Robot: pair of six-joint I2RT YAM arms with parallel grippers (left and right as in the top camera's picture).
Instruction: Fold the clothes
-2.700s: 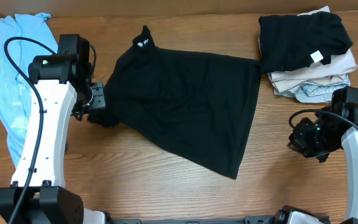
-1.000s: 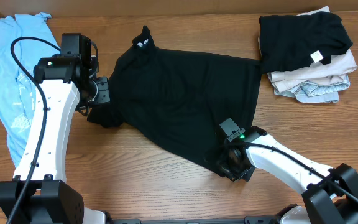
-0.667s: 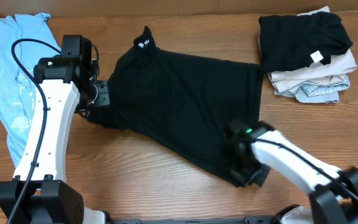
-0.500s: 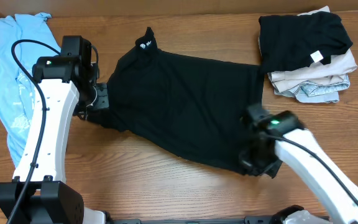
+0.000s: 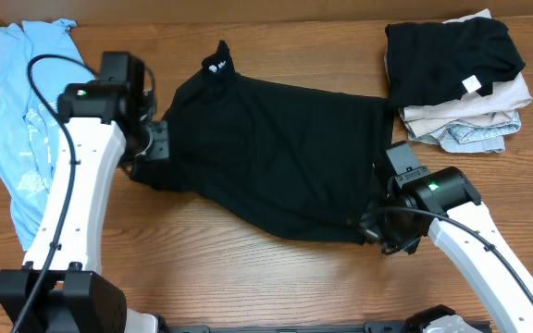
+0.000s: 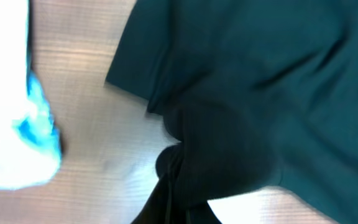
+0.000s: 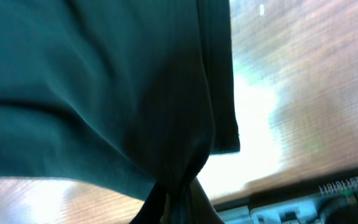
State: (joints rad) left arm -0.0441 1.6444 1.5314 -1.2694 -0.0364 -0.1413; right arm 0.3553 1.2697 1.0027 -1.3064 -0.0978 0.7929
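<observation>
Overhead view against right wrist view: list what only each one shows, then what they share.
Only overhead: the blue tee at the left, the folded pile at the top right, and the left gripper at the black shirt, on its left edge. Only right wrist: the stitched hem up close, with bunched cloth pinched in the right gripper. Both: the black shirt and the wooden table.
</observation>
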